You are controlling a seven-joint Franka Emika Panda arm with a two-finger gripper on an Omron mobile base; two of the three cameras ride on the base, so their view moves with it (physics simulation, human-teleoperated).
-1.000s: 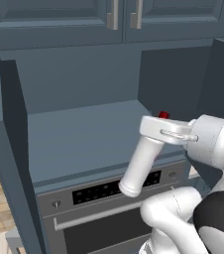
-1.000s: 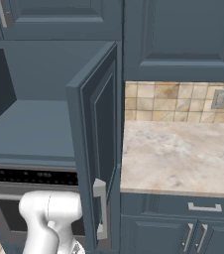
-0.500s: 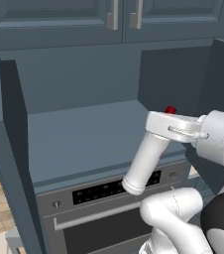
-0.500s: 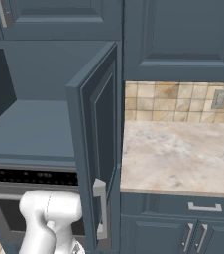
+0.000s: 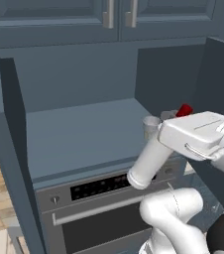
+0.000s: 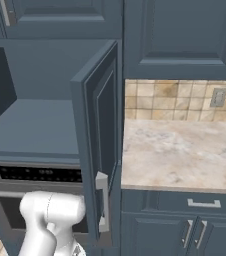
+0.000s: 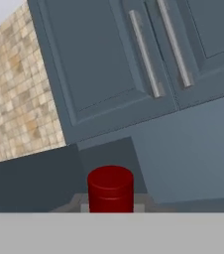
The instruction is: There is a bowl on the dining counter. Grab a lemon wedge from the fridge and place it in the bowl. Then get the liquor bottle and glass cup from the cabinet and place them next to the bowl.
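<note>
From the left, the hand has come slightly forward out of the cabinet (image 5: 84,134) with the bottle (image 5: 184,110); a glass (image 5: 151,127) waits on the shelf. From the right, the cabinet door (image 6: 99,145) stands open. The hand camera shows the red cap (image 7: 110,188) close, so the jaws seem closed around the bottle.

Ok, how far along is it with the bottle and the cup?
Done: the cabinet door stands open. In hand: the gripper seems closed on the red-capped liquor bottle. Left: carry it to the bowl, then fetch the glass cup, standing on the shelf beside it. The lemon step cannot be judged here.
</note>
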